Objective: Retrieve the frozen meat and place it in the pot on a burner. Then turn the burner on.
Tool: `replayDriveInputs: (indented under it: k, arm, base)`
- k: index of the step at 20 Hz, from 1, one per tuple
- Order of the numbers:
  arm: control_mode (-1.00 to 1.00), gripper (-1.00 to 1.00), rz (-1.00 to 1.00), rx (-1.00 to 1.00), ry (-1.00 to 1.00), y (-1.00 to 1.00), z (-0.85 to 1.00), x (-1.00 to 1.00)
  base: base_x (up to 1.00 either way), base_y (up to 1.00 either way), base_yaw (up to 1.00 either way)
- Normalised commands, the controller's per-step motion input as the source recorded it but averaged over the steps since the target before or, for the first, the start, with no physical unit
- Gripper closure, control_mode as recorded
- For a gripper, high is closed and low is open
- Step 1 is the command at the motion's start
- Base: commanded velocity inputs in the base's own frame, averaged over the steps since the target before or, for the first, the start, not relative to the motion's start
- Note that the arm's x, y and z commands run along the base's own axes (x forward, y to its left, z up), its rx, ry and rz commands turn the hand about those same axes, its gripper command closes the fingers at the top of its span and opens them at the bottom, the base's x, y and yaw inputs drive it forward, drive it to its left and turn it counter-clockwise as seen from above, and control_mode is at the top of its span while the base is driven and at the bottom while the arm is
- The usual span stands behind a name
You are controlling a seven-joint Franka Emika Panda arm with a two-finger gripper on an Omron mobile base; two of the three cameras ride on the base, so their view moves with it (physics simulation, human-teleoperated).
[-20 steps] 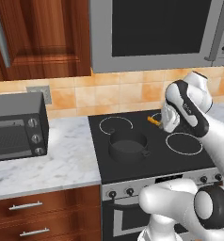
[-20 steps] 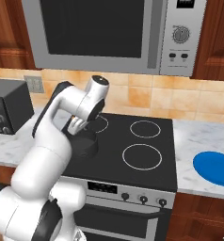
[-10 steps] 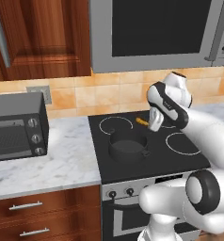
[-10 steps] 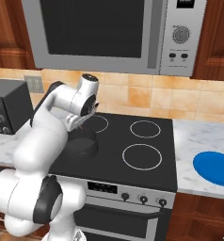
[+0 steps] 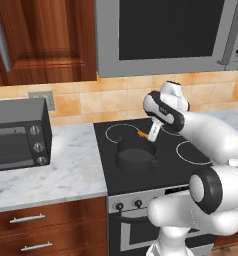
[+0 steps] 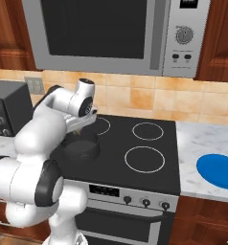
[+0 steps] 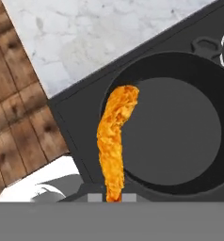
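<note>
Orange frozen meat [image 7: 115, 141] (curved, rough strip) pinched in jaws above pot [image 7: 180, 136].

Black stove top [image 5: 166, 165] is being flanked by white marble counter [image 5: 56, 170] on both sides. The pot [image 5: 136, 155] is being carried on the front-left burner, empty inside as seen in hand view [image 7: 175, 127]. Three other burner rings [image 6: 144, 159] are being left bare. Grey toaster oven [image 5: 18, 132] is being supported by the counter left of the stove, near the wall. Blue round plate [image 6: 219, 170] is being carried on the counter section right of the stove [image 6: 202, 143], well apart from the pot [image 6: 80, 148]
</note>
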Motion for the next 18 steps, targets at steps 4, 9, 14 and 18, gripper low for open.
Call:
replayDriveInputs:
  k: [4,9,14,18]
  arm:
    - [-1.00,1.00,-0.14,-0.04,0.20,0.16,-0.32,0.38]
    - [-1.00,1.00,-0.14,-0.07,0.14,0.15,-0.43,0.30]
    - [-1.00,1.00,-0.13,-0.16,0.00,0.07,-0.57,0.22]
    - [-1.00,1.00,-0.09,-0.18,-0.02,0.02,-0.44,0.09]
  base:
    - [0.00,0.00,0.00]
    - [0.00,0.00,0.00]
    - [0.00,0.00,0.00]
    - [0.00,0.00,0.00]
